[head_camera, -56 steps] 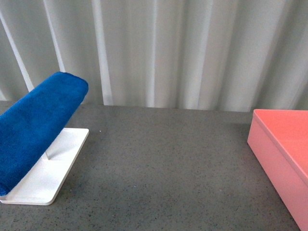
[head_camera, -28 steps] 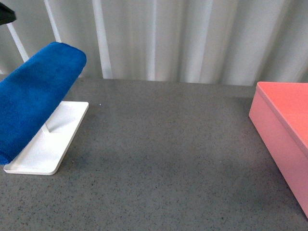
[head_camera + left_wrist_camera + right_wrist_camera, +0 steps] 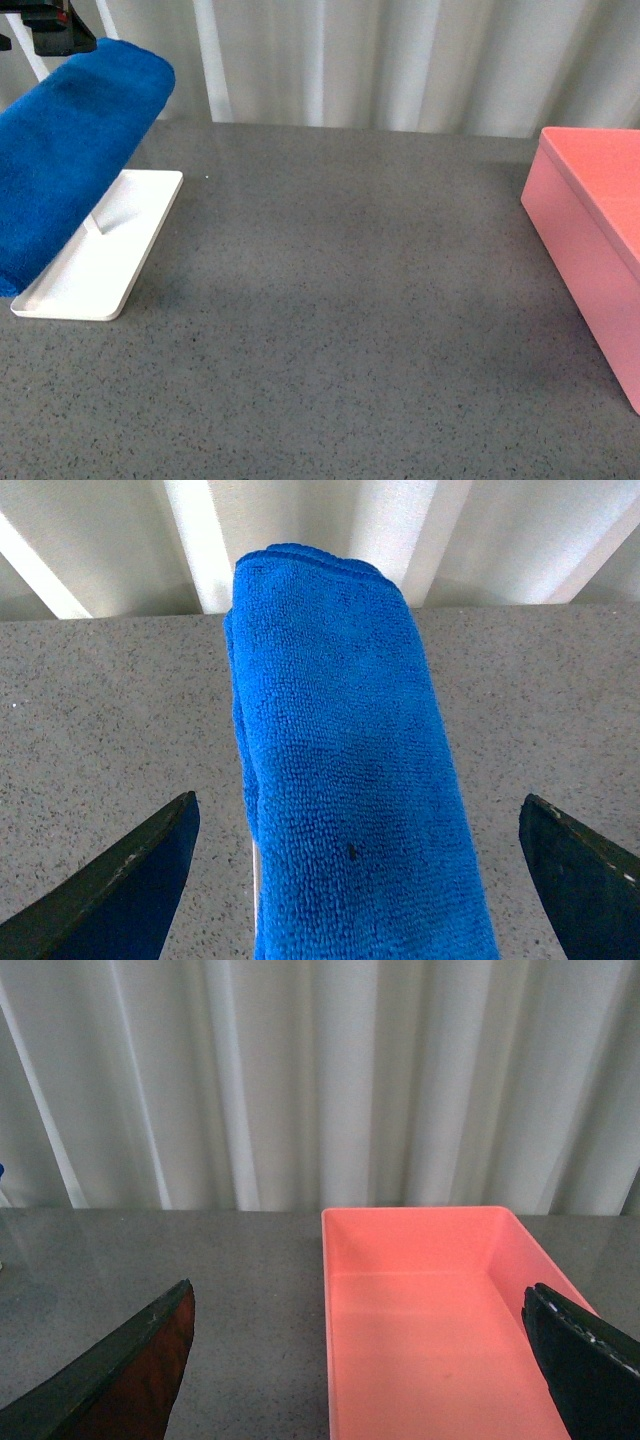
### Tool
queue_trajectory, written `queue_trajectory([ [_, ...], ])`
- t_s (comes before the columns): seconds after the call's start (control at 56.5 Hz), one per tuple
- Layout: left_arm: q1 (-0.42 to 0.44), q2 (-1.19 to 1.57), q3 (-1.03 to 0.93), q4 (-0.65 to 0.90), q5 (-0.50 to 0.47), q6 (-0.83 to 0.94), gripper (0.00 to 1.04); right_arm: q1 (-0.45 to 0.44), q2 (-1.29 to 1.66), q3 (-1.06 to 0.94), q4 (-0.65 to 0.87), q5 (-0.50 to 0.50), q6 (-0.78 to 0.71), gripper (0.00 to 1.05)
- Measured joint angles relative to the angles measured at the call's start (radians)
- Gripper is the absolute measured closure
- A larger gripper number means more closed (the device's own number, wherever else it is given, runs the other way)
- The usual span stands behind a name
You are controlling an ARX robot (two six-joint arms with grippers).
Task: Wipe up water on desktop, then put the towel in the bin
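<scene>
The blue towel (image 3: pixel 70 150) hangs over a rack on a flat white tray (image 3: pixel 110 250) at the left of the speckled dark-grey desktop (image 3: pixel 340 300). The left gripper (image 3: pixel 360 880) is open, above the towel (image 3: pixel 340 760), its jaws wide on either side of the cloth and apart from it. A dark part of the left arm (image 3: pixel 55 25) shows at the top left of the front view. The salmon-pink bin (image 3: pixel 600 230) stands at the right edge. The right gripper (image 3: pixel 365 1360) is open and empty above the bin (image 3: pixel 430 1330). I see no water on the desktop.
A pale pleated curtain (image 3: pixel 380 60) closes off the back edge of the desktop. The bin's inside shows nothing in it in the right wrist view.
The front view has tilted down, so the towel, tray and bin sit higher in the picture. Part of the left arm has come into view above the towel.
</scene>
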Motion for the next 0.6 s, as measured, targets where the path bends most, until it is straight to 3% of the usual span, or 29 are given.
queue_trajectory([
  [0.425, -0.008, 0.077, 0.031, -0.017, -0.050, 0.059, 0.08, 0.000, 0.000, 0.000, 0.000, 0.000, 0.000, 0.07],
  [0.602, -0.008, 0.077, 0.020, 0.024, -0.065, 0.048, 0.36, 0.000, 0.000, 0.000, 0.000, 0.000, 0.000, 0.07],
])
